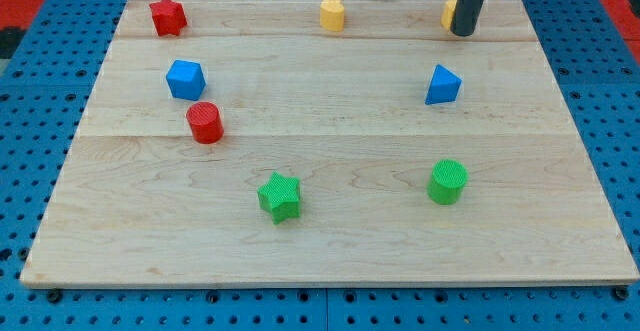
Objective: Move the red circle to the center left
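Observation:
The red circle (205, 123) stands on the wooden board (330, 251) at the view's centre left, just below and right of a blue cube (185, 79). My tip (462, 33) is at the view's top right, far from the red circle. It stands right next to a yellow block (451, 12), which the rod partly hides, so its shape is unclear.
A red star (168, 16) sits at the top left and a yellow block (332, 14) at the top centre. A blue triangular block (442, 85) is right of centre. A green star (280, 196) and a green circle (448, 182) sit lower down.

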You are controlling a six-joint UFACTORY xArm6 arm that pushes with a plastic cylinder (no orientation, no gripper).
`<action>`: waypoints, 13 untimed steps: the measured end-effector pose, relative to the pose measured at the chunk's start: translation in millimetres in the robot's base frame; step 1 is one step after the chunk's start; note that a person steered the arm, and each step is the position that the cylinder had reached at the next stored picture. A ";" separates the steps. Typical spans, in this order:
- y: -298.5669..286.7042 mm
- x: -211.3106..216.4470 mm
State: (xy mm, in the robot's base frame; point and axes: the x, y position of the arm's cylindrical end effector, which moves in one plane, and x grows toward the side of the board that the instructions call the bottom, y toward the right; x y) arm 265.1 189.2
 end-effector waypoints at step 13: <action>-354.0 166.1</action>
State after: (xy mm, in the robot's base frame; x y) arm 431.2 -164.8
